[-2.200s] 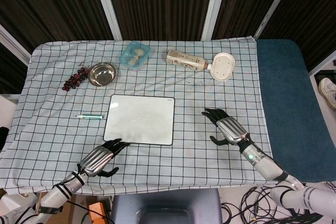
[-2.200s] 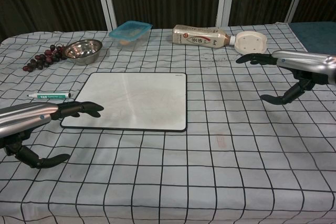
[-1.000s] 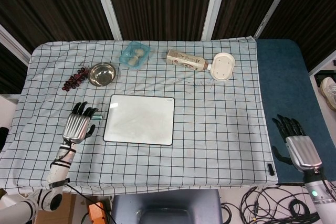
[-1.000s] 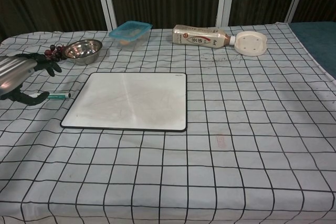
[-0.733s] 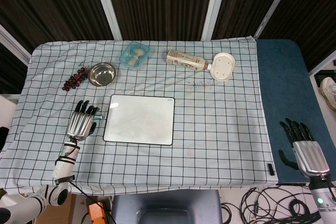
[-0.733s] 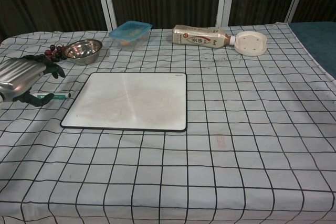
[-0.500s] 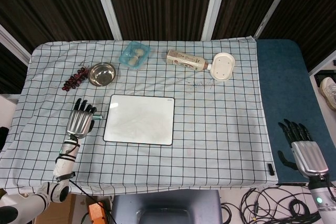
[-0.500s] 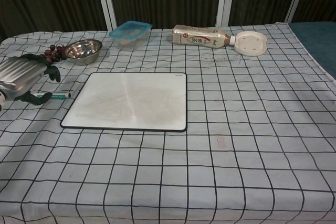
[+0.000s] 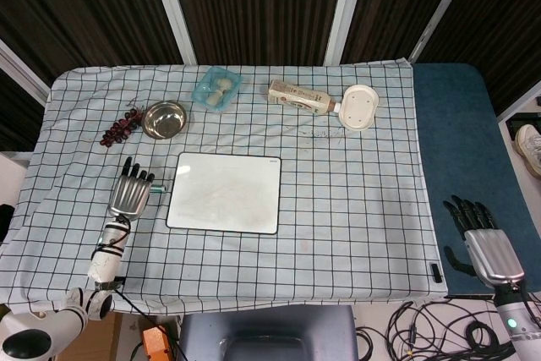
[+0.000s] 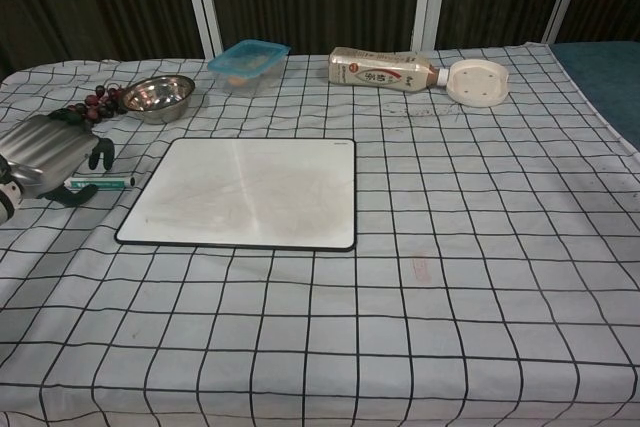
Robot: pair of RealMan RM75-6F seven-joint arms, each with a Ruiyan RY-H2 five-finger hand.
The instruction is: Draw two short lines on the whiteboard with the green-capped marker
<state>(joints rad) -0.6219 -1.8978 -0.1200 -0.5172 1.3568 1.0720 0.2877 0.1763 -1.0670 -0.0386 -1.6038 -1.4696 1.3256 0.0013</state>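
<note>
Hovering: my left hand (image 9: 129, 195) sits palm down over the green-capped marker (image 10: 103, 183), fingers half curled downward and apart, thumb low beside the pen; I cannot tell whether any finger touches it.
Grasp, left: nothing held.
Marker: lies flat on the checked cloth (image 9: 355, 200), mostly under my left hand in the head view; only its tip shows past my fingers, toward the whiteboard (image 9: 225, 193).
Whiteboard: just beside my left hand, on its inner side, flat and unmarked.
Beyond my left fingertips: steel bowl (image 9: 165, 118) and grapes (image 9: 118, 128).
Farther off: blue tub (image 9: 216, 89), bottle (image 9: 298, 96) lying on its side, white dish (image 9: 357, 107) at the bottle's cap end.
Right hand (image 9: 486, 241): past the cloth's edge, over the blue part of the table, well apart from everything; fingers spread, holding nothing.
</note>
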